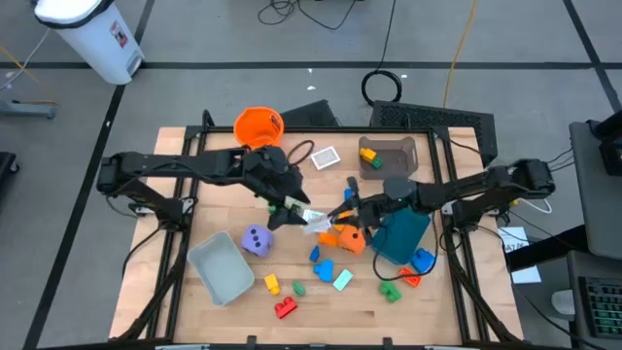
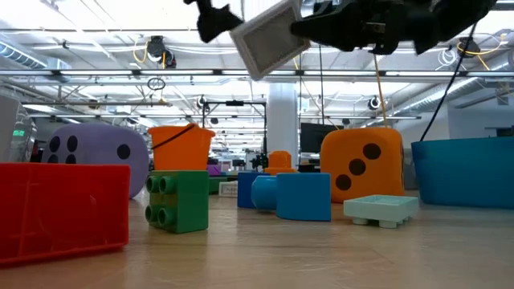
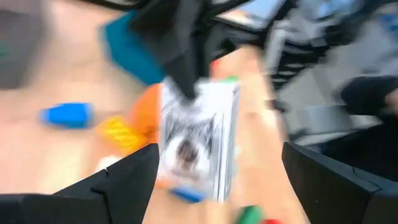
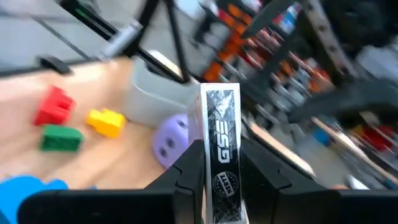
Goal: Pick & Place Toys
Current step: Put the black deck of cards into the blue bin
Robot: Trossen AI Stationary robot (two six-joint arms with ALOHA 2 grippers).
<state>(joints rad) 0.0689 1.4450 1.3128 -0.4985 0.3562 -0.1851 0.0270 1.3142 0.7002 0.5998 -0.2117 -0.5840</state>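
**A:** While we're looking straight down at the table [image 1: 389,311], we're seeing the right gripper [image 1: 342,211] pinching a white picture card [image 1: 316,220] up in the air near the middle. Its own wrist view is showing the fingers [image 4: 186,171] squeezed on the card [image 4: 221,149] edge-on.

**B:** Yep, and we're seeing the left gripper [image 1: 292,211] hanging right beside it with its jaws spread wide. From that wrist, the card [image 3: 199,143] is sitting between the two fingers [image 3: 134,177] without touching either one, as far as we can tell through the blur.

**A:** Down at table height, the card [image 2: 269,36] is tilting well above the blocks, so it's clearly not resting on anything.

**B:** Most other things are lying on the wood. We're spotting the purple die [image 1: 256,241] next to the grey bin [image 1: 222,268], and the orange die [image 1: 348,238] just beside the teal bin [image 1: 401,236]. A second card [image 1: 326,157] is lying flat near the orange bucket [image 1: 258,126].

**A:** Along the near edge we're counting a red block [image 1: 285,308], a yellow block [image 1: 272,284], a small green block [image 1: 299,289] and a blue block [image 1: 324,270], all scattered apart.
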